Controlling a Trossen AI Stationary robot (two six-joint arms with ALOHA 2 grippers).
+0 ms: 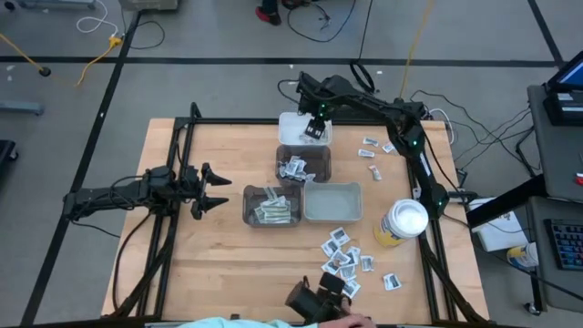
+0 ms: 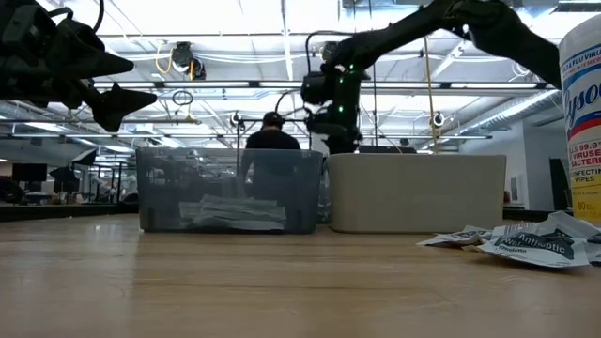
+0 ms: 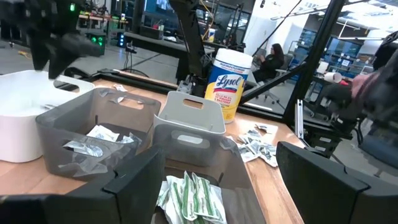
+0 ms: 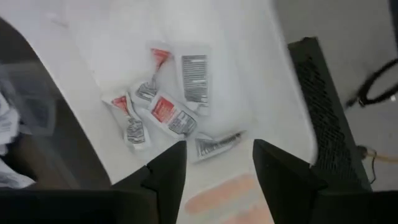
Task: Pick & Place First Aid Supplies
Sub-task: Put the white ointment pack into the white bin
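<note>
A pale, grained wooden table (image 1: 219, 264) is being shown from above, and everything below is being placed against the white bin (image 1: 293, 123) at its far edge, a smooth, opaque, rounded rectangle. Just nearer than it, a smoky translucent bin (image 1: 314, 166) is holding crinkled white sachets; nearer again, a second grey bin (image 1: 250, 205) of green-striped strip wrappers is sitting beside a frosted pale bin (image 1: 333, 202). Well off to the near right, a yellow canister (image 2: 583, 122) with a white lid is being shown, its label reading "Lysol" and "Disinfecting Wipes". Flat first aid packets (image 1: 342, 257) are lying scattered near it, one printed "Antiseptic", with a smaller scatter (image 1: 373, 150) just right of the white bin. Inside the white bin, small glossy red-marked packets (image 4: 163, 111) are lying in a loose cluster. The right gripper (image 4: 217, 168) is being held directly above them, fingers spread and holding nothing. The left gripper (image 1: 214, 189) is waiting well to the left, fingers likewise apart.
</note>
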